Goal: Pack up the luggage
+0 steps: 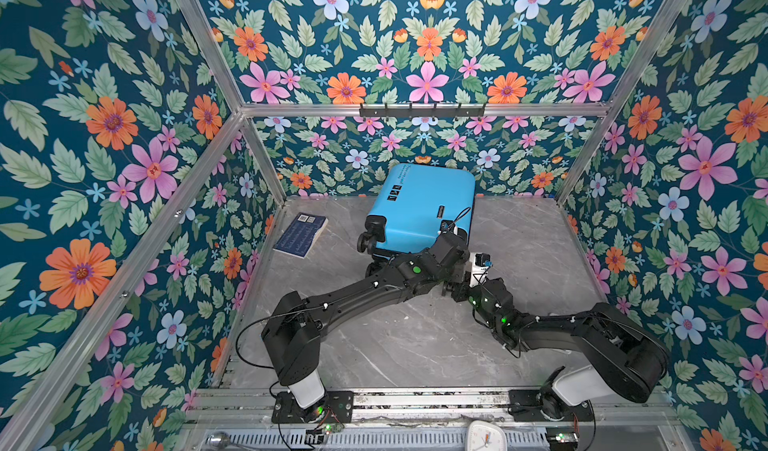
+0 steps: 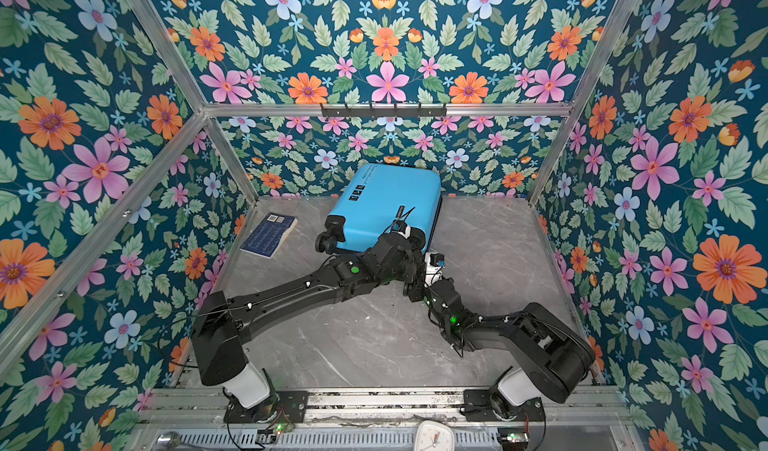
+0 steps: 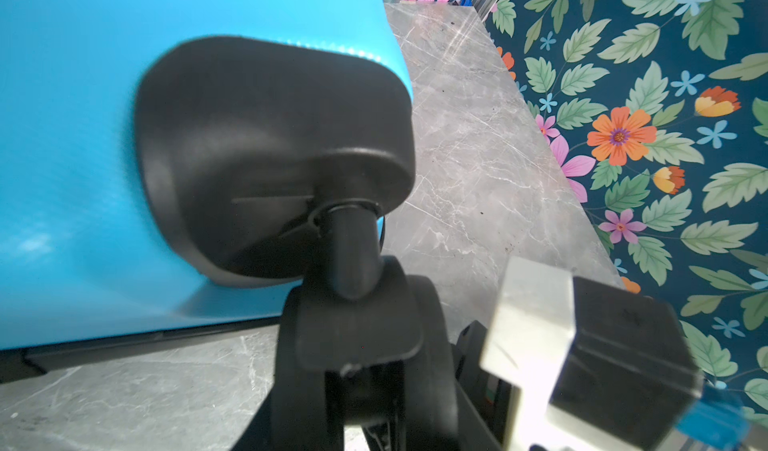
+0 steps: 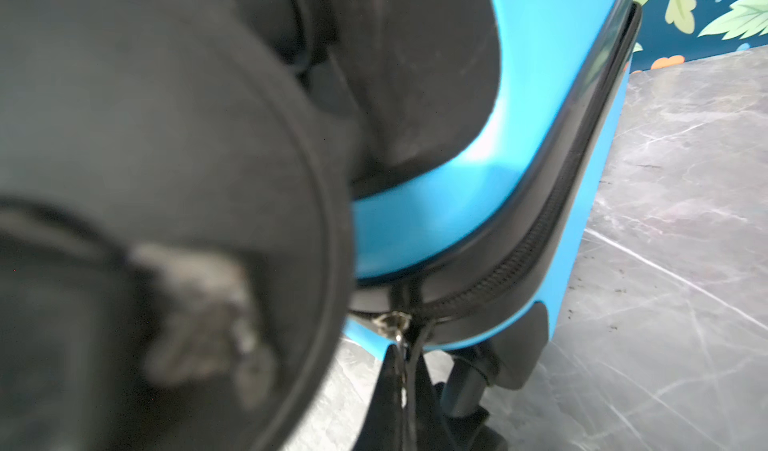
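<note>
Luggage [image 1: 419,207] lies lid-down at the far middle, long axis near-to-far, wheels nearest. Right gripper [image 4: 401,390] is pinched together on what I think is the zipper pull [image 4: 395,324] at its near-right corner. Left gripper [image 1: 453,243] is right beside it, jaws hidden, can't tell.

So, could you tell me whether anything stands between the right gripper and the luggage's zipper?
Nothing visible does: in the right wrist view, the right gripper appears shut on the zipper pull of the luggage, with no gap between them.
</note>
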